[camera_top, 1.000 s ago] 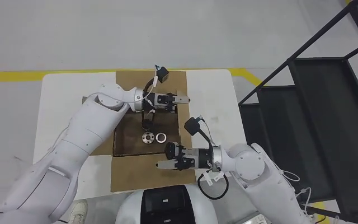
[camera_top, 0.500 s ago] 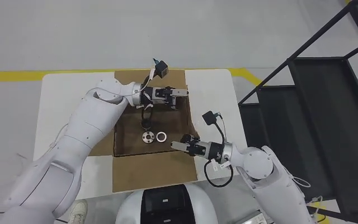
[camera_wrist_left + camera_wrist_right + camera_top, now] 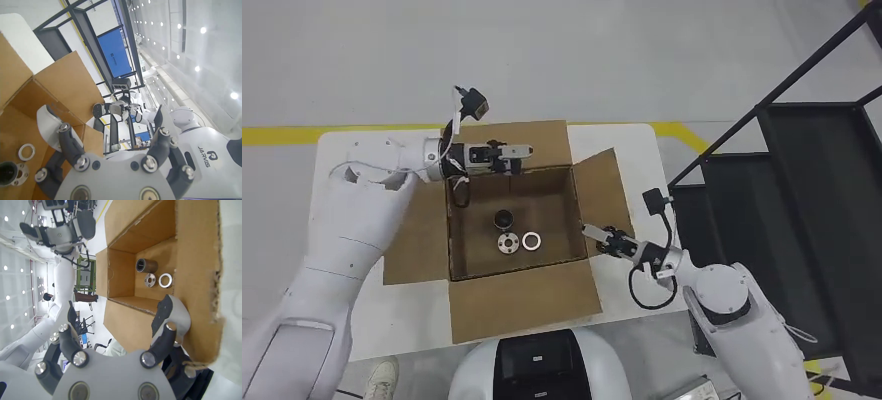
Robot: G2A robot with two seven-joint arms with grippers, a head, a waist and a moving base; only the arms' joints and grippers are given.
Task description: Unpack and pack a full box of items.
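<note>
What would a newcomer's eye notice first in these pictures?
The open cardboard box, flaps spread, on the white table. On its floor: a dark cylinder, a flanged disc and a metal ring. The left end effector is over its far rim, the right end effector at its right flap.

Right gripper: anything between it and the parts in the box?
Only cardboard. The right gripper sits at the right rim of the box, one finger beside the raised right flap. The cylinder, flange and ring lie uncovered.
</note>
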